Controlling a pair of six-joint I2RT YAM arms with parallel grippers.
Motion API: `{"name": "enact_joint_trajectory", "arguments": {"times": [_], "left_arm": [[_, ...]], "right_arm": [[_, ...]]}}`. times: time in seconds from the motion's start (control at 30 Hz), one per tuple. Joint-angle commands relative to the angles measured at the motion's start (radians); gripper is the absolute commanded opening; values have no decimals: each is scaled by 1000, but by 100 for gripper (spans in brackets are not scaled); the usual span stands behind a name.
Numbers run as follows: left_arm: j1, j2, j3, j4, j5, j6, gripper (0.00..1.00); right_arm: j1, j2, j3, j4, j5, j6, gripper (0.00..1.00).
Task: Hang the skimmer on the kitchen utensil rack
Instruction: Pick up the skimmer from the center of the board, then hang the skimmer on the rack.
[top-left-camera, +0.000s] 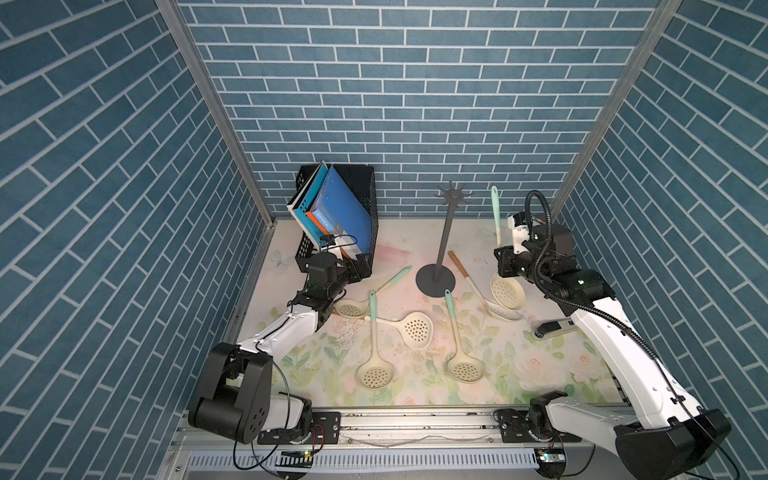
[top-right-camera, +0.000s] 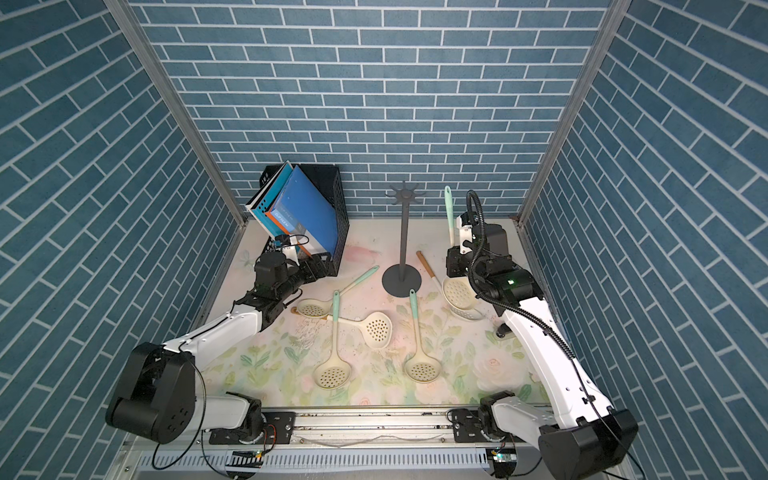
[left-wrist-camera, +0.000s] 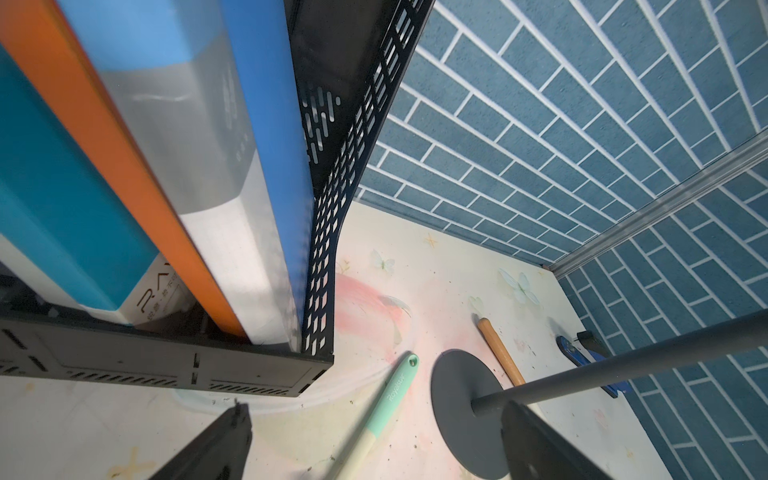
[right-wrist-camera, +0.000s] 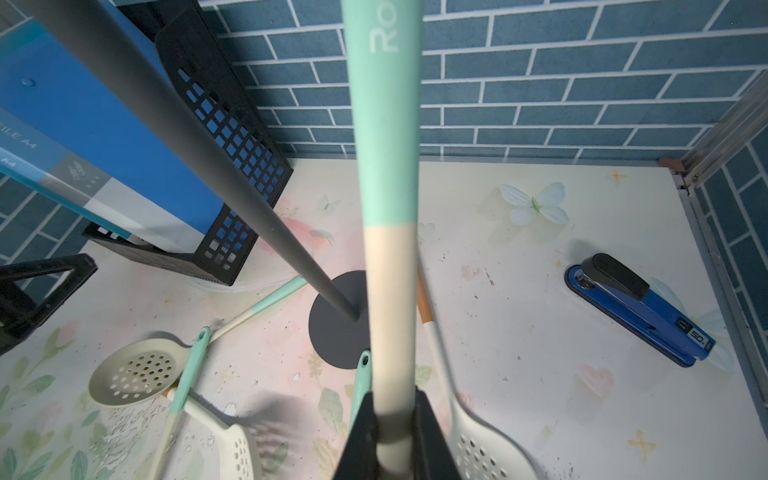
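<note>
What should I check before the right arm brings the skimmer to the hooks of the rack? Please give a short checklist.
1. Grip: the right gripper is shut on the cream shaft of the held skimmer: ok.
2. The held skimmer is upright, mint end up: ok.
3. The kitchen utensil rack is upright, its hooks bare: ok.
4. Handle hole level with a hook: cannot tell.
5. The left gripper is open, apart from the rack: ok.
6. Skimmer hung: not ok, it is beside the rack.

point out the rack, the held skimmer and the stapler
rack (top-left-camera: 444, 241): in a top view, on its pole
held skimmer (right-wrist-camera: 386, 166): right wrist view, on the mint handle
stapler (right-wrist-camera: 654, 311): right wrist view, on its blue body
</note>
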Motion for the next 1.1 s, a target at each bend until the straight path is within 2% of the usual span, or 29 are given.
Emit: {"name": "enact_joint_trajectory", "arguments": {"times": [0.0,0.47,1.07], "left_arm": [[-9,7,-1,22,2,-6,100],[-9,30,62,-34,-31,44,100],[-9,46,56,-25,-14,39,100]], "right_arm": [[27,-43,5,12,-19,22,0],[137,-116,-71,71,20,4,0],[187,-163,-93,58,57,17,0]]}}
